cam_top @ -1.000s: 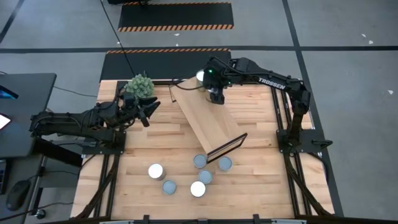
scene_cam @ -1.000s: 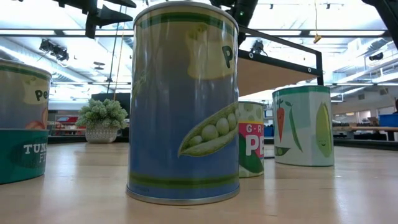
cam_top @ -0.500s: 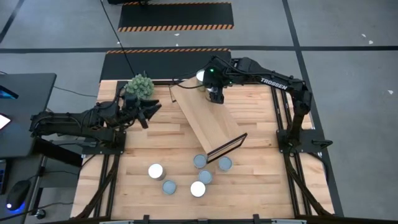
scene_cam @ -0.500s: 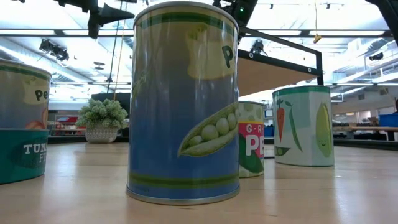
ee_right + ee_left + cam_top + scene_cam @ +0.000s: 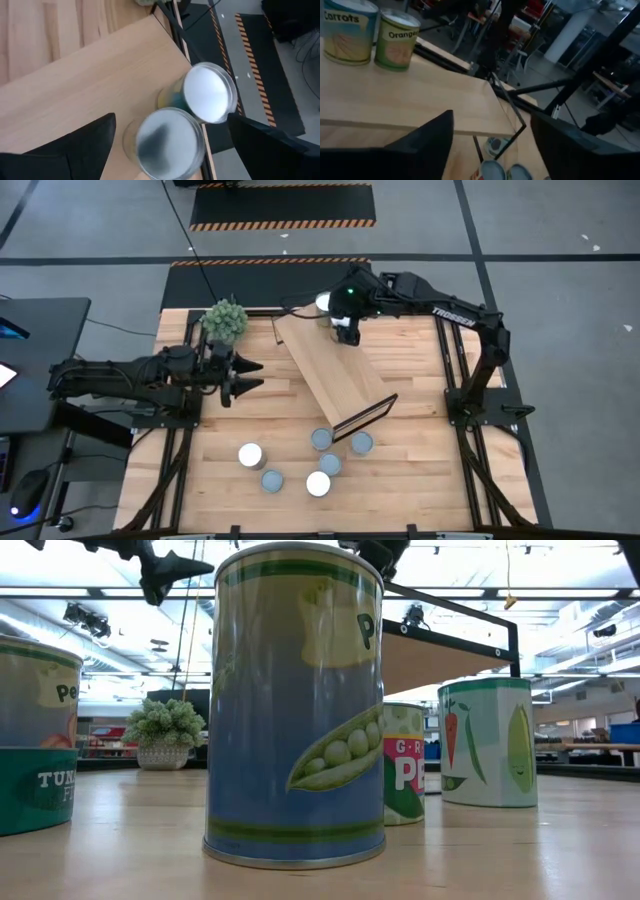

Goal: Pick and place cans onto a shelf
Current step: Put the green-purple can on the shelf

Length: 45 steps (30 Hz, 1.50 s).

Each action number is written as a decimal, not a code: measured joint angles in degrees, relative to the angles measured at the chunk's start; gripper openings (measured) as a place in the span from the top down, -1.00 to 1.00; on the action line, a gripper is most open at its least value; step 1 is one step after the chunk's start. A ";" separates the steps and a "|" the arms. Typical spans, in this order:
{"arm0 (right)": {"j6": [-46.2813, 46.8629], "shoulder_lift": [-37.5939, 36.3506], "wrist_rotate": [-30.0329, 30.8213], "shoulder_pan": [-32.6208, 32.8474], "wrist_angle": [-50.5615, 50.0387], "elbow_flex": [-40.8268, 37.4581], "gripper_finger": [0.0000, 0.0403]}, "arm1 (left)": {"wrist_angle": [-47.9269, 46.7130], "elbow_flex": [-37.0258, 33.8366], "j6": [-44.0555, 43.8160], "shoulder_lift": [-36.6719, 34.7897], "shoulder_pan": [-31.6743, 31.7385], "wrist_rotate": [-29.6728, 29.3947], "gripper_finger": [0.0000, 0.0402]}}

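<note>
The shelf (image 5: 335, 375) is a light-wood plank lying slantwise on the table, with a dark frame at its near end (image 5: 365, 417). Two cans stand on its far end: a white-topped one (image 5: 210, 92) and a grey-topped one (image 5: 167, 145). They also show in the left wrist view (image 5: 395, 40). My right gripper (image 5: 345, 332) hangs open above them, a finger on either side of the grey-topped can, touching nothing. Several more cans (image 5: 318, 484) stand upright on the table near the front. My left gripper (image 5: 252, 375) is open and empty at the table's left, pointing toward the shelf.
A spiky green plant ball (image 5: 226, 317) sits at the far left corner, just behind my left gripper. In the low view a tall pea can (image 5: 295, 705) stands close in front, with other cans (image 5: 490, 740) beside it. Bare slatted tabletop lies between the left arm and the shelf.
My left gripper has swung away from the plant toward the table's near edge and now points level toward the shelf. My right gripper has risen a little over the two cans, which stay standing on the shelf.
</note>
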 joint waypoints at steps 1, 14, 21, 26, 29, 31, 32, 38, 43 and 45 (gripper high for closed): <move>0.37 -0.16 -0.02 0.34 0.12 0.00 -0.93 | -1.23 0.58 0.04 0.20 -0.31 -0.09 -0.42; 7.73 -5.64 5.45 8.95 -1.19 0.00 -0.93 | -35.55 16.70 2.20 14.02 -11.43 -4.74 -0.43; 15.43 -9.04 11.17 14.70 -4.27 0.04 -0.93 | -48.32 22.92 -6.22 21.48 -20.35 -2.38 -0.43; 19.53 -9.81 12.31 17.61 -6.18 0.04 -0.93 | -51.60 23.16 -12.95 24.68 -26.23 -0.47 -0.43; 21.12 -9.85 12.31 19.03 -6.56 0.02 -0.93 | -54.04 23.09 -17.93 26.13 -29.85 -0.22 -0.43; 22.19 -9.87 12.36 19.80 -6.78 0.02 -0.93 | -53.79 22.34 -21.58 26.60 -32.51 -0.30 -0.43; 22.78 -9.87 12.54 20.17 -6.78 0.02 -0.93 | -53.63 21.56 -23.47 26.67 -33.96 -0.36 -0.43; 25.44 -9.87 14.05 22.05 -6.80 0.02 -0.93 | -47.98 14.51 -35.10 26.64 -41.49 0.06 -0.43; 25.55 -9.87 14.10 22.86 -6.78 0.02 -0.93 | -37.79 10.37 -36.60 27.99 -45.52 -1.42 -0.43; 25.65 -9.87 14.19 22.84 -6.78 0.02 -0.93 | -37.64 10.25 -37.98 29.92 -46.66 -4.22 -0.43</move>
